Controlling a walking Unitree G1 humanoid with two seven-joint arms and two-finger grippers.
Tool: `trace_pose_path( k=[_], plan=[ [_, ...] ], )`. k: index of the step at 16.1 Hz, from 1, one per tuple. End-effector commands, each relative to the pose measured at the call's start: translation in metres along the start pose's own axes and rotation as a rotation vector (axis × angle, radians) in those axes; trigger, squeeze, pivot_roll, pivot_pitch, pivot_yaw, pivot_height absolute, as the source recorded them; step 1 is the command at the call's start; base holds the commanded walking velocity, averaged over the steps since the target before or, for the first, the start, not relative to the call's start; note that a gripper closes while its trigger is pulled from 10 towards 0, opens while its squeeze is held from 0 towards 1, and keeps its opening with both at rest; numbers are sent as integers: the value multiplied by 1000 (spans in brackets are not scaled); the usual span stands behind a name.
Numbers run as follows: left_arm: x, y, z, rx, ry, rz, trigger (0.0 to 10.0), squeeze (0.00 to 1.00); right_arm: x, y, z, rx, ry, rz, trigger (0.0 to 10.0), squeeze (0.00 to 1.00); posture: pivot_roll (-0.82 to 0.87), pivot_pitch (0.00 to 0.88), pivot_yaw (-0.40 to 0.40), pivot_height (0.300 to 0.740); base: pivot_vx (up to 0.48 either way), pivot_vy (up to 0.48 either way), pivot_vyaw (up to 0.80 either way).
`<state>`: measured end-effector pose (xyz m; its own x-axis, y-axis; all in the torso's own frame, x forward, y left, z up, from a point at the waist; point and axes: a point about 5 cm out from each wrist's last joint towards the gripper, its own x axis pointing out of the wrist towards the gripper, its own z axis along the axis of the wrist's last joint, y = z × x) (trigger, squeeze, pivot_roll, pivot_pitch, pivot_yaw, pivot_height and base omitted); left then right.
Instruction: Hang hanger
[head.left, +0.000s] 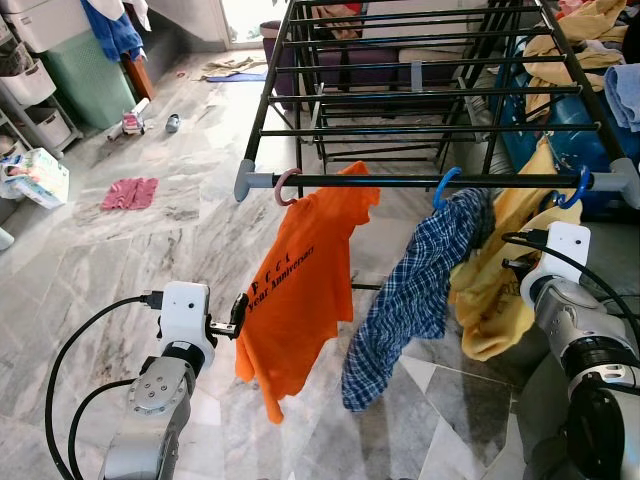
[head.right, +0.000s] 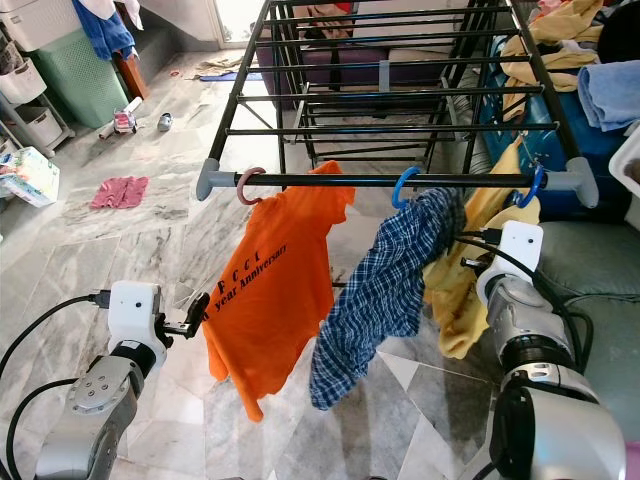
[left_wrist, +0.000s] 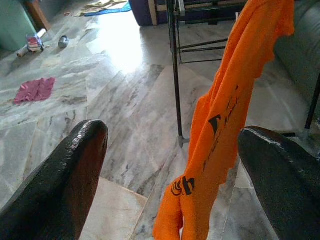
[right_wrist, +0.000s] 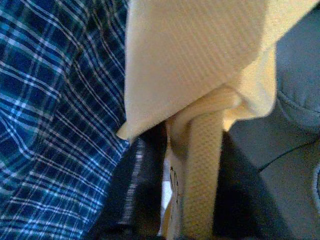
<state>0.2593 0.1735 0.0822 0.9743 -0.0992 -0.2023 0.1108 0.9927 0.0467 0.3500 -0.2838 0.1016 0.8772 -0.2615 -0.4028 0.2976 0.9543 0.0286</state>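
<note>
A black drying rack's front bar (head.left: 400, 181) carries three hangers. A pink hook (head.left: 285, 187) holds an orange shirt (head.left: 300, 290). A blue hook (head.left: 445, 187) holds a blue plaid shirt (head.left: 410, 300). Another blue hook (head.left: 578, 190) at the bar's right end holds a yellow shirt (head.left: 495, 300). My left gripper (head.left: 240, 315) is open at the orange shirt's left edge, low down, with the fabric just beyond its fingertips (left_wrist: 95, 132). My right gripper (right_wrist: 192, 190) is shut on a fold of the yellow shirt, its fingers seen against the cloth in the eye views.
A pink cloth (head.left: 130, 192), small toys (head.left: 133, 122) and a box (head.left: 35, 178) lie on the marble floor to the left. A green basket (head.left: 85, 75) stands at the back left. Clothes (head.left: 580, 50) are piled to the rack's right. A grey sofa (head.right: 600, 260) is on the right.
</note>
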Motion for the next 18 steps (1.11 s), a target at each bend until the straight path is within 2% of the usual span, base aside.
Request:
trace_pose_path(
  k=[1,2,6,9,10,11,12,15,18],
  plan=[
    [-1,3,1,15,2,2,10000,0,-1,3,-10,-8,13,20,10000,1000,64,98,102,740,0,0,0],
    [-2,4,0,18,7,5,10000,0,-2,4,-14,-40,13,22,10000,1000,63,99,103,740,0,0,0],
    [0,4,1,21,4,4,10000,0,-7,-3,-20,-68,-39,-30,10000,1000,55,98,105,740,0,0,0],
    [1,2,1,17,2,2,10000,0,-18,-7,-23,-126,-105,-49,10000,1000,46,98,99,740,0,0,0],
    [2,2,2,13,-3,8,10000,0,-27,-11,-23,-127,-144,-74,10000,1000,44,96,99,740,0,0,0],
    [0,5,1,4,1,23,10000,0,-43,-13,-24,-106,-222,-112,10000,1000,39,95,103,740,0,0,0],
    [-1,6,0,5,6,29,10000,0,-51,-11,-26,-105,-245,-117,10000,1000,33,92,105,740,0,0,0],
    [0,6,1,37,-8,48,10000,0,-89,-2,-42,-86,-327,-136,10000,1000,13,92,113,740,0,0,0],
    [-1,5,0,31,-8,59,10000,0,-119,10,-52,-99,-380,-163,10000,1000,-4,97,111,740,0,0,0]
  ],
)
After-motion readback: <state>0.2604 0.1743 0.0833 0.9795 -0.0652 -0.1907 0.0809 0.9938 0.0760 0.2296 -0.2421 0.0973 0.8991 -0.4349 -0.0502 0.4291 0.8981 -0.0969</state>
